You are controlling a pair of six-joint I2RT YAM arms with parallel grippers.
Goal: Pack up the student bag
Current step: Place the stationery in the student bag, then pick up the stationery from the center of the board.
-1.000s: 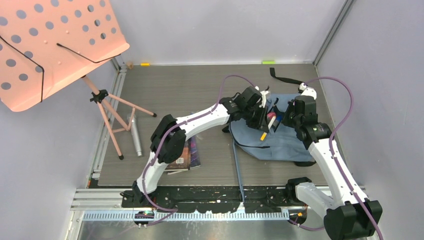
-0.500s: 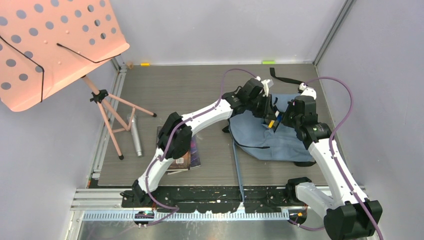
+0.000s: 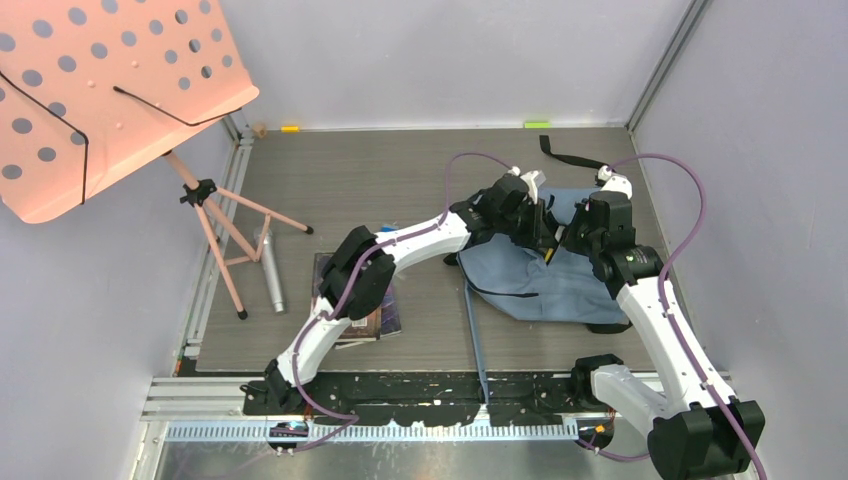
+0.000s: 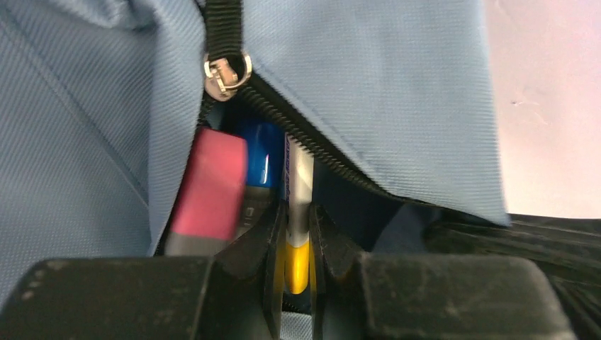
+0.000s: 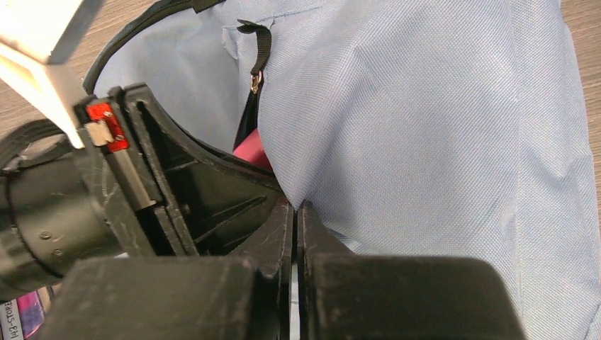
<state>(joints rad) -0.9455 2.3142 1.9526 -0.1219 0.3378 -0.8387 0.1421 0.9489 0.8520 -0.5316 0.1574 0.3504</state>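
The student bag [image 3: 565, 285] lies flat at the table's right, grey-blue, with an open zippered pocket [image 4: 283, 99]. My left gripper [image 4: 294, 234] is shut on a white pen with a yellow end [image 4: 299, 177], whose tip is inside that pocket. A pink-capped marker [image 4: 211, 184] and a blue one [image 4: 259, 152] sit in the opening just left of my finger. My right gripper [image 5: 296, 209] is shut on a fold of the bag's fabric [image 5: 425, 127] at the pocket's edge. In the top view both grippers [image 3: 545, 235] [image 3: 575, 238] meet over the bag.
Books [image 3: 385, 312] lie under the left arm's elbow. A pink music stand [image 3: 110, 90] with tripod legs stands at the left, with a grey cylinder [image 3: 270, 272] beside it. The bag's black strap [image 3: 570, 155] trails toward the back wall, and a blue strap [image 3: 476, 330] runs toward the front.
My left gripper has moved right and lowered the white pen into the bag's pocket, so it barely shows from above. The right arm has held still.
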